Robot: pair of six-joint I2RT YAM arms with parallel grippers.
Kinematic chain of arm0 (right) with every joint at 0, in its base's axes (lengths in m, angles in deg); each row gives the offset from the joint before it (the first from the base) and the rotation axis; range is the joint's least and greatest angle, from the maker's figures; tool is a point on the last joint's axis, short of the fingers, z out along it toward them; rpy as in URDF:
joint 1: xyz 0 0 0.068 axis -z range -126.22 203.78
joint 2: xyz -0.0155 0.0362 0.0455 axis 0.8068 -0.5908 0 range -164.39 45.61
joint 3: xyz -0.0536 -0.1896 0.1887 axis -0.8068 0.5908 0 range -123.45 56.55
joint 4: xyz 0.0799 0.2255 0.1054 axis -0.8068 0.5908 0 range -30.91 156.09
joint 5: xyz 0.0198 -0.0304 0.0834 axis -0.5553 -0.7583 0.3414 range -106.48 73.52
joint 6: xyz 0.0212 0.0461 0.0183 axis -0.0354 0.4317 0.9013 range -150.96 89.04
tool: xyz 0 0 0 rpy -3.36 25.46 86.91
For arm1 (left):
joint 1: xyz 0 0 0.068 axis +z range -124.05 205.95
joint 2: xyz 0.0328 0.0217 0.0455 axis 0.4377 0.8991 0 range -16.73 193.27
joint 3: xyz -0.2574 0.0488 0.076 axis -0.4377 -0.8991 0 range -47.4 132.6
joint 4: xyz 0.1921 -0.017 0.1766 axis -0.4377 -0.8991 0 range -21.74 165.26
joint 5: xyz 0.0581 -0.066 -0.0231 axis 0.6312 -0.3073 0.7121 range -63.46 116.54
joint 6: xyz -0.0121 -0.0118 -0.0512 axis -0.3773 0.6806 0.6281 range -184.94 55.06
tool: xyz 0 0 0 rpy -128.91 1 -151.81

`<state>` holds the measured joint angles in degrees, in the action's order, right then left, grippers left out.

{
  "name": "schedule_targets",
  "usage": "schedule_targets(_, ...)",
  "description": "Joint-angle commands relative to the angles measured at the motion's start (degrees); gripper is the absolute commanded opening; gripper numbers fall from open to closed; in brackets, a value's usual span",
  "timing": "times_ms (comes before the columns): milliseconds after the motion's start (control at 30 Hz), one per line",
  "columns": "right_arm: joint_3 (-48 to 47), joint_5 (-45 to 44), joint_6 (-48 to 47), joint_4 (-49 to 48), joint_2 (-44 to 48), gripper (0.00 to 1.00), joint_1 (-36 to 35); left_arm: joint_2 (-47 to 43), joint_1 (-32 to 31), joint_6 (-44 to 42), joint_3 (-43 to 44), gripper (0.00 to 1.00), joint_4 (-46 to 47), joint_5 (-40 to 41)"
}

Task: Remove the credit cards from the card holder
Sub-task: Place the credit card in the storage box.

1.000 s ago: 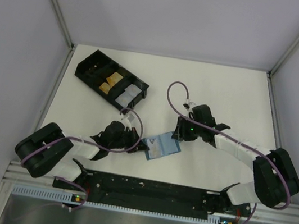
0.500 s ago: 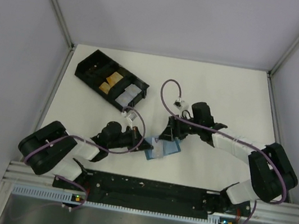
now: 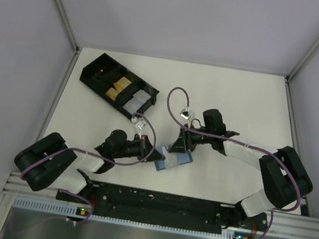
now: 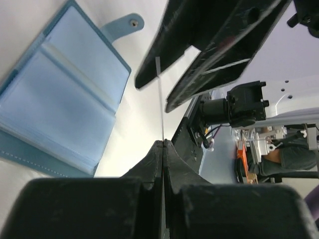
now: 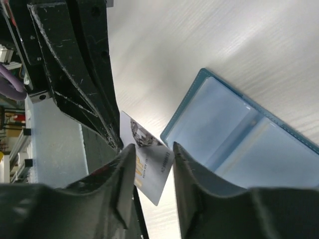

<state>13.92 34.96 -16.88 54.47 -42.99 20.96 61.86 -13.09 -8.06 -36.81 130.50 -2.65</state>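
Note:
The card holder (image 3: 177, 161) lies open on the table near the front, blue with two paler inner panels (image 4: 55, 99) and a tab (image 4: 124, 23). It also shows in the right wrist view (image 5: 234, 144). My left gripper (image 3: 153, 151) is just left of it. Its jaws (image 4: 163, 142) are shut on a credit card (image 4: 160, 99), seen edge-on there. In the right wrist view the white card (image 5: 149, 174) sticks out between the fingers of my right gripper (image 5: 152, 147). That gripper is open and sits above the holder's back edge.
A black compartmented tray (image 3: 102, 69) stands at the back left, with a yellow card (image 3: 116, 87) and a pale card (image 3: 137, 100) in it. The white walls and metal frame bound the table. The arm bases run along the front rail (image 3: 158, 201).
My right gripper has moved left and up to the card held by my left gripper. My left gripper has shifted slightly right toward the holder.

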Motion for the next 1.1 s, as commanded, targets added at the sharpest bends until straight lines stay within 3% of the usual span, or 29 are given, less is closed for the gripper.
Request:
schedule_targets(0,-0.43,6.13,-0.82,-3.20,0.27,0.26,-0.23,-3.17,0.29,-3.09,-0.22,0.00,2.07,-0.78)
schedule_targets(100,-0.26,6.65,-0.20,-3.99,0.70,0.00,0.03,-5.72,0.29,-4.49,0.04,0.00,-0.74,-0.26)
schedule_targets(267,1.06,7.27,3.39,-7.49,3.77,0.00,0.56,-11.95,0.46,-6.87,0.48,0.02,-8.55,4.13)
schedule_targets(333,2.11,5.61,7.43,-10.74,6.23,0.00,0.56,-15.46,0.55,-7.05,0.66,0.14,-12.77,6.94)
schedule_targets(467,5.79,-5.70,18.84,-19.87,11.94,0.00,0.56,-23.55,0.46,-6.00,1.01,0.55,-19.63,13.35)
schedule_targets(600,13.08,-20.81,32.29,-32.53,19.06,0.00,-0.14,-31.02,0.38,-2.84,0.84,0.74,-22.89,18.46)
schedule_targets(867,21.10,-45.88,47.07,-42.74,29.09,0.00,-9.01,-33.94,-0.59,-0.37,3.47,0.77,-22.55,18.74)
schedule_targets(1067,19.96,-49.68,49.11,-45.56,27.43,0.00,-14.20,-30.43,-1.38,0.25,5.58,0.70,-17.20,15.57)
